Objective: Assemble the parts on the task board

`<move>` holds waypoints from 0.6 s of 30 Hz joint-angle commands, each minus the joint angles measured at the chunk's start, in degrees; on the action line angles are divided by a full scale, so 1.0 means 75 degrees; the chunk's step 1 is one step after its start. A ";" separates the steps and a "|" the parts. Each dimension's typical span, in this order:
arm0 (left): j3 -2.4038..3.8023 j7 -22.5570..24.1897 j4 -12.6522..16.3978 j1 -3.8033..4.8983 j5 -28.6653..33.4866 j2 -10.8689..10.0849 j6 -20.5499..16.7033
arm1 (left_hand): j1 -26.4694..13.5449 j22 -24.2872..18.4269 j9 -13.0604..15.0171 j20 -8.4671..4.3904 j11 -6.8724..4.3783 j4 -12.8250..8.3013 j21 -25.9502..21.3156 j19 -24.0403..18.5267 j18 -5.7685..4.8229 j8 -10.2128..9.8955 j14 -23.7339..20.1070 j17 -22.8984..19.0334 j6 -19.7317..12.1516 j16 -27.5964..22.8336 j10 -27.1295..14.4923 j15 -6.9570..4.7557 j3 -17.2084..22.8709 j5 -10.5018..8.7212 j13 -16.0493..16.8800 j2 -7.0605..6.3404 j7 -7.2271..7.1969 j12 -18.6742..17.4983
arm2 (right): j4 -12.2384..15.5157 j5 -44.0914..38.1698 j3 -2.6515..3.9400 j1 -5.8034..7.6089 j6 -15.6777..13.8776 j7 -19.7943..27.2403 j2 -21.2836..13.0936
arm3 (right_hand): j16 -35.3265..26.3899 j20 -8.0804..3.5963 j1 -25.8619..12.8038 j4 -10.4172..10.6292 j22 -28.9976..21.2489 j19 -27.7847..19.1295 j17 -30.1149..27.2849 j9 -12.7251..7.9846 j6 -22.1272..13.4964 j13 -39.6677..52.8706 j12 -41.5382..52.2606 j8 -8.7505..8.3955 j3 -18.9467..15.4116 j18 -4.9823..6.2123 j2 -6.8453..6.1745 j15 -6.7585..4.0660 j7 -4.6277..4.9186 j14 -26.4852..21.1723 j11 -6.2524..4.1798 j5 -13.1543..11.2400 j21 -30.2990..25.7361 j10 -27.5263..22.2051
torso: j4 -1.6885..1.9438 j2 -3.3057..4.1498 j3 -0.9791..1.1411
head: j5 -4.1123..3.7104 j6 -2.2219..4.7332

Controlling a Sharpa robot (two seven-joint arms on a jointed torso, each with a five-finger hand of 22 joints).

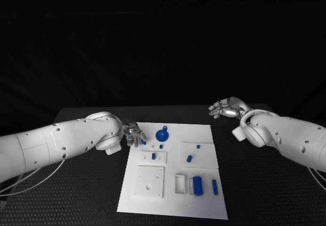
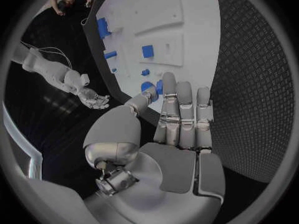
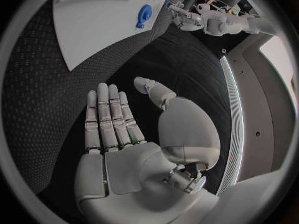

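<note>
Counting perhaps nine parts (image 1: 198,185) (blue)

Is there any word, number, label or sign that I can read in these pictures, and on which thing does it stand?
None: no text can be read.
Task board: plain white, no print to be seen.
Blue parts: no marks to be seen.
Left robot hand and right robot hand: no label or number to be seen.
</note>
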 commanded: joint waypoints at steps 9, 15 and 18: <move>-0.0181 -0.0109 0.0884 0.0001 -0.0643 -0.0447 -0.0585 | 0.0005 0.0022 0.0017 -0.0722 -0.0019 0.0045 0.0036 0.0085 0.0070 0.0027 0.0069 0.0013 0.0349 0.0056 0.0070 -0.0031 0.0068 0.0038 0.0044 -0.0124 -0.0302 0.0027 | 0.0022 0.0000 0.0003 0.0000 0.0063 0.0052 -0.0029 | 0.0048 0.0039 -0.0059 -0.0019 0.0127 0.0005 -0.0009 -0.0014 -0.0008 -0.0013 -0.0025 0.0040 -0.0042 0.0088 -0.0022 -0.0016 0.0055 -0.0053 0.0000 0.0030 -0.0040 0.0015 | -0.0002 0.0007 0.0003 | 0.0049 -0.0051; -0.0195 -0.0147 0.1082 -0.0003 -0.0685 -0.0537 -0.0623 | 0.0012 0.0031 0.0021 -0.0731 -0.0026 0.0059 0.0039 0.0095 0.0069 0.0026 0.0082 0.0015 0.0362 0.0063 0.0080 -0.0037 0.0082 0.0036 0.0062 -0.0140 -0.0307 0.0028 | 0.0030 0.0000 0.0003 0.0000 0.0059 0.0052 -0.0037 | 0.0050 0.0040 -0.0058 -0.0019 0.0129 0.0007 -0.0010 -0.0015 -0.0008 -0.0013 -0.0025 0.0041 -0.0042 0.0088 -0.0022 -0.0016 0.0055 -0.0053 0.0000 0.0031 -0.0043 0.0016 | -0.0021 0.0013 -0.0005 | 0.0055 -0.0074; -0.0211 -0.0166 0.1132 -0.0010 -0.0875 -0.0532 -0.0621 | 0.0016 0.0036 0.0024 -0.0736 -0.0030 0.0065 0.0042 0.0102 0.0068 0.0027 0.0090 0.0016 0.0370 0.0069 0.0087 -0.0041 0.0088 0.0038 0.0073 -0.0151 -0.0309 0.0030 | 0.0044 0.0000 0.0003 0.0000 0.0054 0.0052 -0.0044 | 0.0050 0.0040 -0.0059 -0.0018 0.0130 0.0008 -0.0011 -0.0015 -0.0008 -0.0013 -0.0025 0.0041 -0.0043 0.0088 -0.0022 -0.0016 0.0055 -0.0054 0.0000 0.0031 -0.0044 0.0015 | -0.0021 0.0012 -0.0003 | 0.0058 -0.0089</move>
